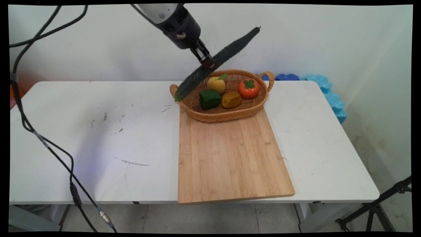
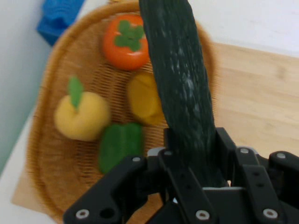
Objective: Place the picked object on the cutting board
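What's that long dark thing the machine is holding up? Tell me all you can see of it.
It looks like a cucumber: long, slim, very dark green, with a bumpy skin and a lighter green tip at its lower end. The gripper has its jaws closed on it near the middle, holding it in the air, tilted, its upper end toward the wall and its lower end over the left rim of the wicker basket. Only the gripper appears to touch it. Whether it is real or a toy, I cannot tell.

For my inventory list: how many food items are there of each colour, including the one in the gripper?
Green: 2, the cucumber held by the gripper and the pepper
Yellow: 2, the apple and the pepper
Orange: 1, the persimmon
Total: 5
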`<state>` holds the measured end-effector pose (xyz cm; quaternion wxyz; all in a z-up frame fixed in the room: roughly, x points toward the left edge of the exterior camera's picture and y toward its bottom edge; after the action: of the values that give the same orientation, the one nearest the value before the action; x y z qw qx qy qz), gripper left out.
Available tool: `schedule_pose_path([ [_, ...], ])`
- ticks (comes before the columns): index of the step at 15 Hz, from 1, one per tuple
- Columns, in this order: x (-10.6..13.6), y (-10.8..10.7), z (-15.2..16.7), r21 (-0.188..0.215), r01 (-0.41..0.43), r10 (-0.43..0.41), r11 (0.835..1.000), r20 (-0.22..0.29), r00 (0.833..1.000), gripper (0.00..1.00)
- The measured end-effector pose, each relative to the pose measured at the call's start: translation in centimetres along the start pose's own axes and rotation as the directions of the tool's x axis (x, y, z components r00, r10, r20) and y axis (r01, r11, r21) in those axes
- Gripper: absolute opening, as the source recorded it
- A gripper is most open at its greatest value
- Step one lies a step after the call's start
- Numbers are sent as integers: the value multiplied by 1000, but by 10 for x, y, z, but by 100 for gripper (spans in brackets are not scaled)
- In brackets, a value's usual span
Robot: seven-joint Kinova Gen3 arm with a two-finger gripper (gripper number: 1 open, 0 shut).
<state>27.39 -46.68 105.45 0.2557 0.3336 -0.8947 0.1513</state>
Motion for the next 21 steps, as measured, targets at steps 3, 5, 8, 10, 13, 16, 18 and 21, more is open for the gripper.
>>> schedule_pose_path([
  [3, -10, 33, -6, -48, -54, 55, 997, 20, 998, 0],
  [5, -19, 53, -4, -75, -84, 87, 994, 37, 995, 0],
  [8, -28, 73, 2, -100, -113, 119, 989, 56, 991, 0],
  [10, -38, 88, 11, -118, -139, 148, 983, 73, 986, 0],
  [13, -54, 106, 31, -139, -181, 196, 974, 100, 976, 0],
  [16, -67, 117, 55, -152, -220, 239, 964, 119, 964, 0],
  [18, -74, 123, 71, -161, -245, 266, 956, 126, 956, 0],
  [21, -82, 128, 93, -169, -277, 300, 946, 130, 945, 0],
])
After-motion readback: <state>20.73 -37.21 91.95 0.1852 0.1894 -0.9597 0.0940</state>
